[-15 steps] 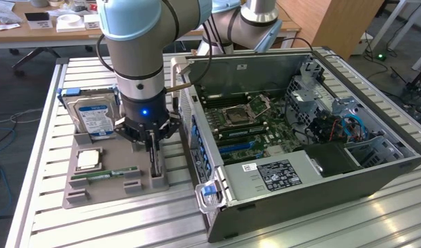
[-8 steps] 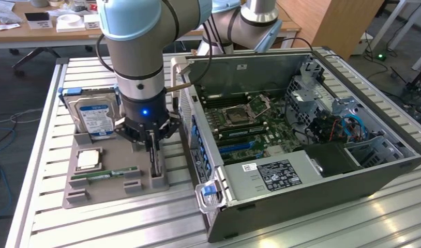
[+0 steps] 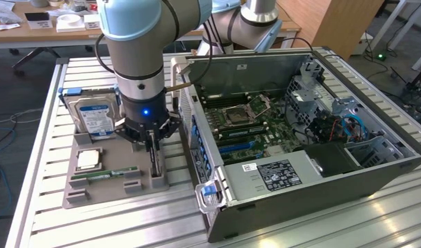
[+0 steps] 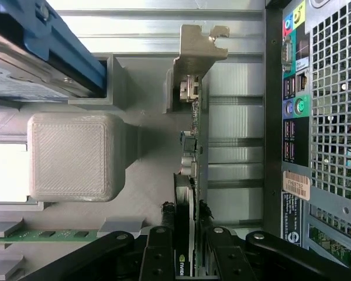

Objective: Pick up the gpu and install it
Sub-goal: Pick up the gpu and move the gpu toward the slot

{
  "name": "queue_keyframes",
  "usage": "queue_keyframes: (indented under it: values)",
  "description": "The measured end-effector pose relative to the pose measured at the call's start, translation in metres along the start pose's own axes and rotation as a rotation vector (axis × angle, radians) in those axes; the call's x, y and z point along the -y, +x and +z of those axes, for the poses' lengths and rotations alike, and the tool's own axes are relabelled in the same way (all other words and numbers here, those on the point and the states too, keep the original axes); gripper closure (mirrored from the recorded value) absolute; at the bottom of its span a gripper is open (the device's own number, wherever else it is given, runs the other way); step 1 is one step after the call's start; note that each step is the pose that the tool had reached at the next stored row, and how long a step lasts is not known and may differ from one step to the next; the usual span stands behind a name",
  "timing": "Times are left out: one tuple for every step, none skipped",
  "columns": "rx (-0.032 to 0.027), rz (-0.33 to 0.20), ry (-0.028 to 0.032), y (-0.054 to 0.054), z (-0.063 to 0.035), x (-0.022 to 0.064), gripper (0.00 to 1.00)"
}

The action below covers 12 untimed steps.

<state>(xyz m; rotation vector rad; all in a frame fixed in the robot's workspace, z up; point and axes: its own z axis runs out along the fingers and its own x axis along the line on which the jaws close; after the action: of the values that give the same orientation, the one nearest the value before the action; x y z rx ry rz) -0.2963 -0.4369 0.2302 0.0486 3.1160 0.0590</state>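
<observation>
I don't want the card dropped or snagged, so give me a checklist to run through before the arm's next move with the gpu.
1. The gripper is centred over the gpu: ok.
2. The fingers press on both faces of the card: ok.
3. The gpu stands upright in the grey holder: ok.
4. The hard drive sits apart from the gripper: ok.
5. The computer case is open on top, motherboard exposed: ok.
6. The blue slot is free of obstructions: cannot tell.

End effector (image 4: 185, 209) downward, fingers (image 4: 164, 234) clamped.
</observation>
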Motion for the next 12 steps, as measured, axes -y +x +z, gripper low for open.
queue_keyframes:
  values:
    - [-0.0001, 0.000, 0.0000, 0.000, -0.0001, 0.0000, 0.74]
    - [0.0002, 0.000, -0.0003, 0.000, -0.0003, -0.0001, 0.74]
    - [0.0002, 0.000, -0.0003, 0.000, -0.0030, -0.0001, 0.74]
    - [-0.0001, 0.000, 0.0000, 0.000, -0.0053, -0.0002, 0.74]
    - [0.0001, 0.000, -0.0001, 0.000, -0.0079, -0.0003, 0.74]
    - [0.0000, 0.000, -0.0001, 0.000, -0.0111, -0.0004, 0.74]
    - [0.0000, 0.000, 0.0000, 0.000, -0.0143, -0.0006, 0.74]
    - [0.0000, 0.000, -0.0001, 0.000, -0.0174, -0.0007, 0.74]
    - [0.0000, 0.000, 0.0000, 0.000, -0.0207, -0.0008, 0.74]
    - [-0.0001, 0.000, 0.0000, -0.001, -0.0369, -0.0014, 0.74]
    - [-0.0001, 0.000, 0.0001, -0.001, -0.0414, -0.0016, 0.74]
    - [0.0001, 0.000, -0.0001, -0.001, -0.0458, -0.0018, 0.74]
